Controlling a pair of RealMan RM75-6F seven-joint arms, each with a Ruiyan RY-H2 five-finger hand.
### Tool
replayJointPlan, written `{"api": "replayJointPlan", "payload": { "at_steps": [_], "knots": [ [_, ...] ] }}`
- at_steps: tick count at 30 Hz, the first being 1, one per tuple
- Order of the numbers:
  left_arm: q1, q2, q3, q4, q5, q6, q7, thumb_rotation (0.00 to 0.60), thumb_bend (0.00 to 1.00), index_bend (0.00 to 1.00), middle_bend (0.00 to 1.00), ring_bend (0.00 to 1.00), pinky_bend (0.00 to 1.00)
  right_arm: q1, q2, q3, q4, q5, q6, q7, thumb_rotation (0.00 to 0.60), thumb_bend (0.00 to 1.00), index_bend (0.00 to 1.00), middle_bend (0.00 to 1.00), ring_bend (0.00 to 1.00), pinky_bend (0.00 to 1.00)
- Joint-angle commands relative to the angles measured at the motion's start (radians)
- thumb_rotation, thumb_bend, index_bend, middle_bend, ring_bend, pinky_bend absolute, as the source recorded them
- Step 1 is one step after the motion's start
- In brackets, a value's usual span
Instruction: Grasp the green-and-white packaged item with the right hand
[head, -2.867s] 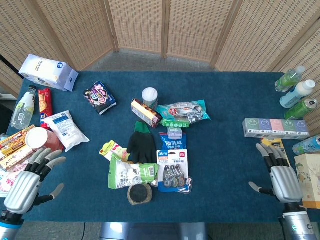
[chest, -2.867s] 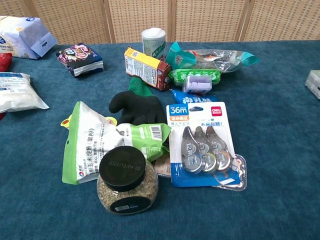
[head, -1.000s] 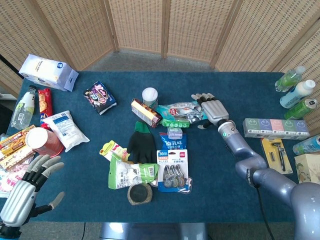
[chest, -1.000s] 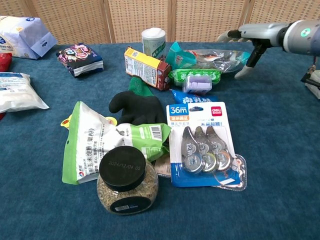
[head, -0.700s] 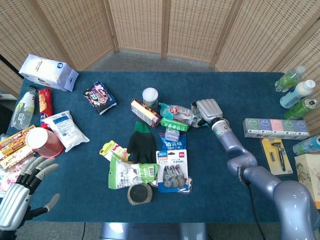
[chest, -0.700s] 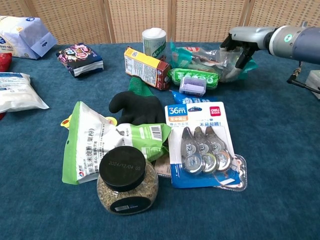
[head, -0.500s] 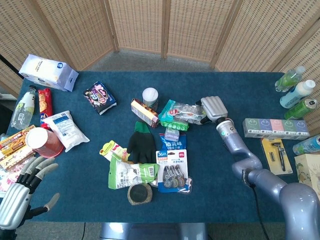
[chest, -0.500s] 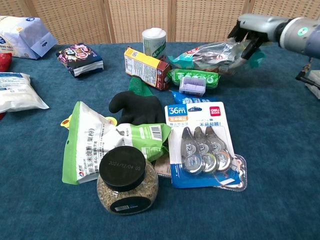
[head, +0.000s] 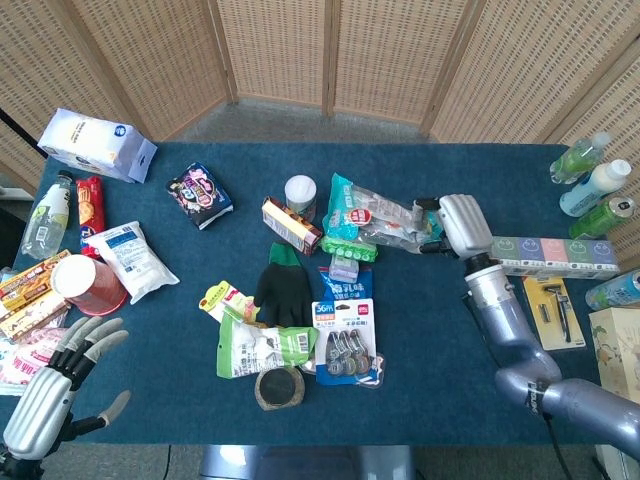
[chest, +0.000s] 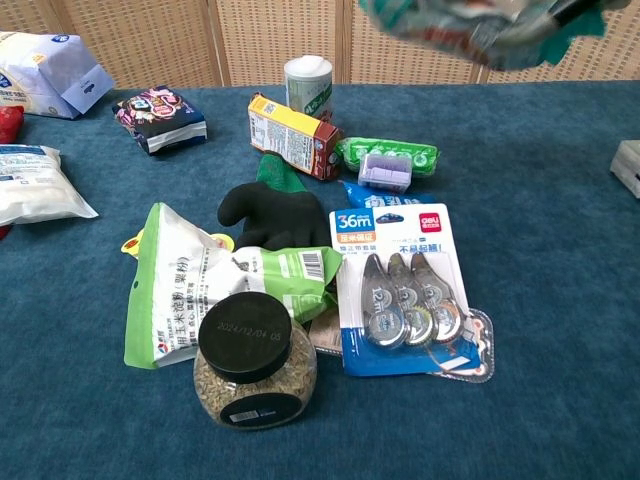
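Observation:
My right hand (head: 458, 226) grips the right end of a teal-green and clear packet (head: 375, 212) with a red label and holds it lifted above the table. In the chest view the packet (chest: 440, 22) is a blur at the top edge. A green-and-white pouch (head: 262, 347) with a barcode lies flat in the pile near the front, beside a dark-lidded jar (chest: 250, 362); the same pouch (chest: 190, 285) fills the chest view's left centre. My left hand (head: 50, 395) hovers open at the front left corner, holding nothing.
A black glove (head: 282, 287), a blue correction-tape card (head: 345, 340), a green egg-shaped tray (chest: 390, 155), a red-yellow box (head: 292, 226) and a white-lidded can (head: 300, 192) crowd the middle. Bottles (head: 595, 187), a tissue pack (head: 555, 255) and a razor (head: 548, 305) sit right; snacks line the left edge.
My right hand came in from the right, closed on the teal-green packet and lifted it up and rightward off the pile. The left hand barely moved.

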Motion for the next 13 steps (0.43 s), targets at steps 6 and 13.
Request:
{"api": "replayJointPlan", "payload": {
  "at_steps": [6,13],
  "knots": [
    [0.004,0.000,0.008,0.011,0.021,0.015,-0.017,0.600,0.36,0.16,0.15,0.09,0.00,-0.145,0.176,0.038,-0.310,0.038,0.129,0.037,0.600,0.06,0.83,1.00,0.97,1.00],
    [0.003,-0.001,0.009,0.023,0.030,0.022,-0.035,0.600,0.36,0.16,0.15,0.09,0.00,-0.168,0.207,0.032,-0.369,0.026,0.131,0.051,0.600,0.07,0.83,1.00,0.97,1.00]
  ]
}}
